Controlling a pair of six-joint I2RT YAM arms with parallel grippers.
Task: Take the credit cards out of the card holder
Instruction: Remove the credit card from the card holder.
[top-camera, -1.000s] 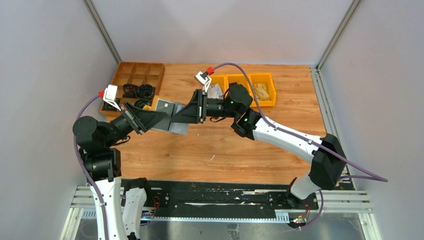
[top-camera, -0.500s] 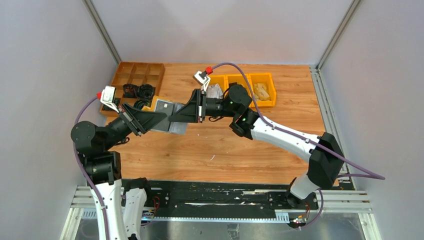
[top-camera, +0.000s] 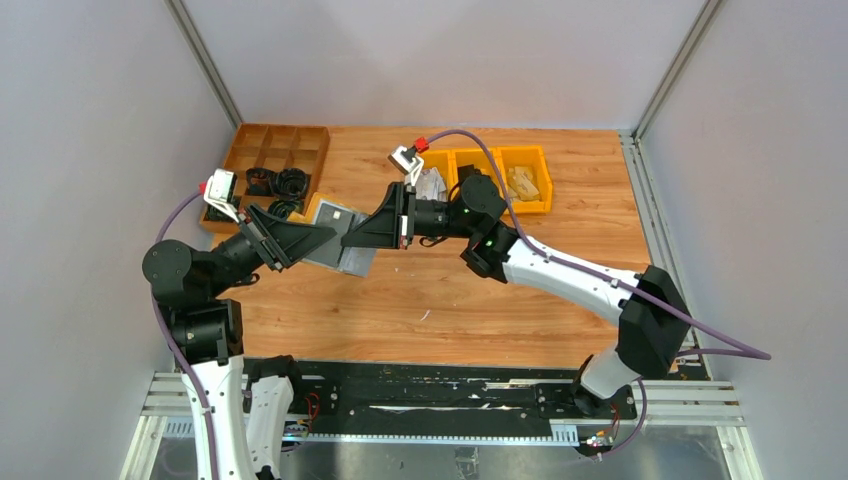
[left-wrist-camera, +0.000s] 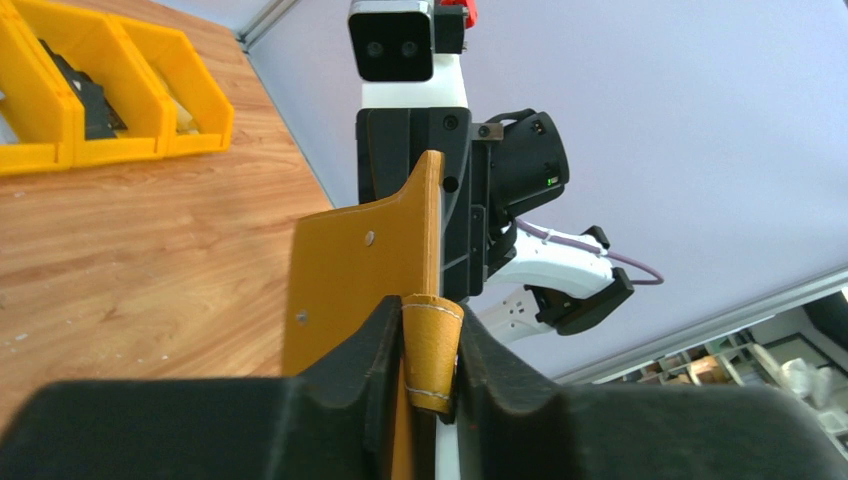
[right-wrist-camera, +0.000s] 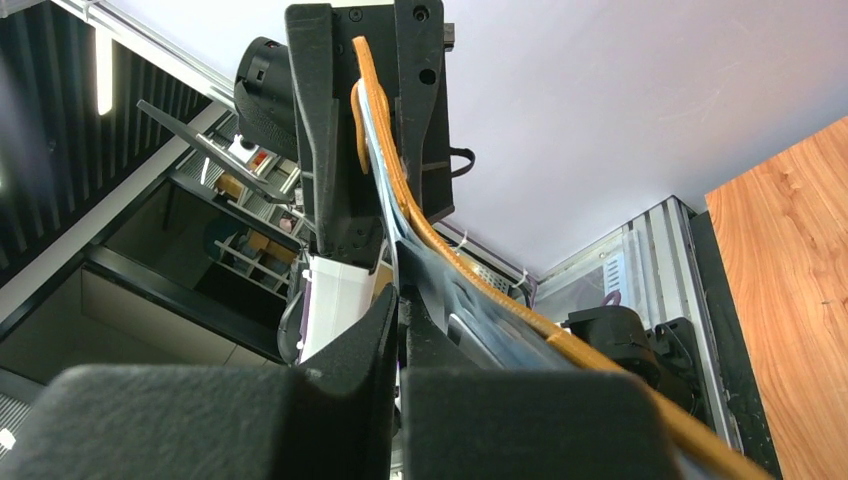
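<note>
Mustard-yellow card holder (top-camera: 345, 257) hangs above the wooden table (top-camera: 450, 290) in the left middle of the overhead frame, spread open between the two arms, with its grey-blue inside facing up. The left gripper (left-wrist-camera: 431, 335) has its fingers (left-wrist-camera: 385, 345) against both sides of a folded, stitched leather edge, pinching it, though how firmly is hard to judge. The right gripper (right-wrist-camera: 400, 305) is pressed together on a thin grey-blue layer at the opposite side. Whether that layer is one of the credit cards or a sleeve cannot be told, since the fingers cover it and both wrist cameras see the holder edge-on. From overhead, both grippers hide much of the open face. Yellow bins (top-camera: 520, 152) sit at upper centre, and a brown divided tray (top-camera: 283, 130) sits at upper left.
</note>
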